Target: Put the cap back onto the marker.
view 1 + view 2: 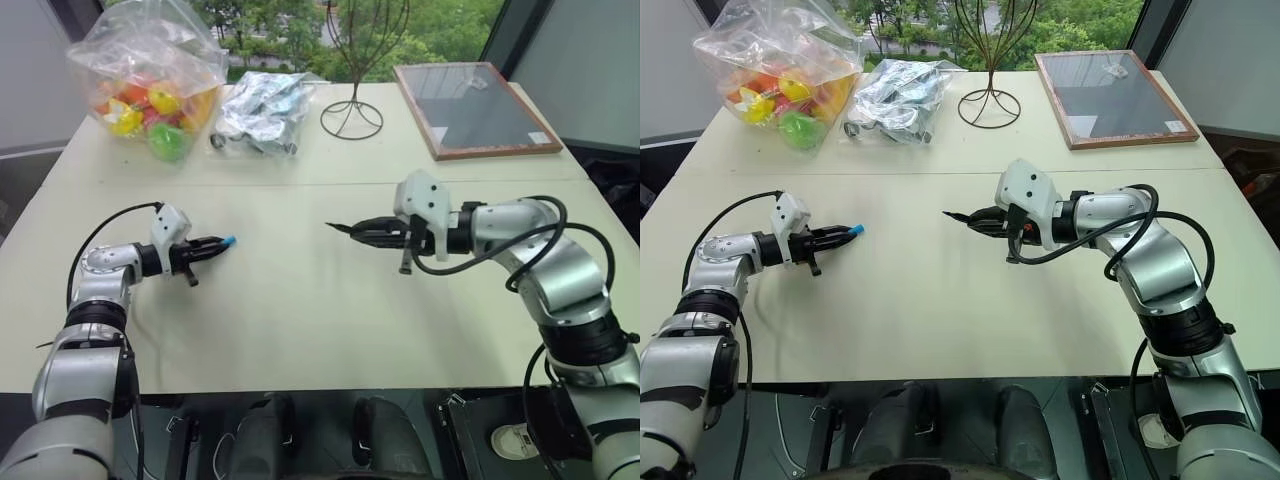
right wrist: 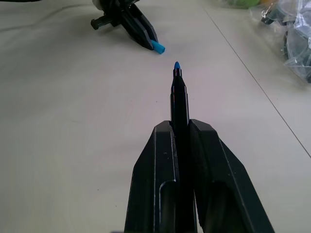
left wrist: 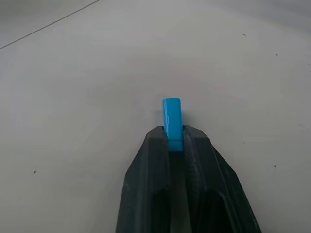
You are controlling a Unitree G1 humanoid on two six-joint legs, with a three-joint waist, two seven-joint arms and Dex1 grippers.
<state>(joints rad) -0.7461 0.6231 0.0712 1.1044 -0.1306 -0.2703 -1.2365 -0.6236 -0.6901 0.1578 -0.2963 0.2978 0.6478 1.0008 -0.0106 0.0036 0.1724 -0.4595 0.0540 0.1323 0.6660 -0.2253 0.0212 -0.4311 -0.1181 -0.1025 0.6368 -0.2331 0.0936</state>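
My left gripper (image 1: 213, 243) is shut on the cap (image 1: 229, 241), a tiny bright blue cylinder that sticks out past the fingertips (image 3: 165, 141) just above the table. The cap (image 3: 172, 119) points toward the right arm. My right gripper (image 1: 365, 231) hovers over the middle of the table, shut on the marker (image 1: 345, 229), a slim black stick. Its blue pointed tip (image 2: 177, 65) aims at the cap (image 2: 158, 46), with a gap of bare table between the two. The left gripper (image 2: 146, 40) also shows in the right wrist view.
At the back of the cream table (image 1: 300, 320) lie a clear bag of coloured toys (image 1: 145, 85), a silvery packet bundle (image 1: 262, 112), a wire stand (image 1: 352, 110) and a framed dark board (image 1: 475, 108).
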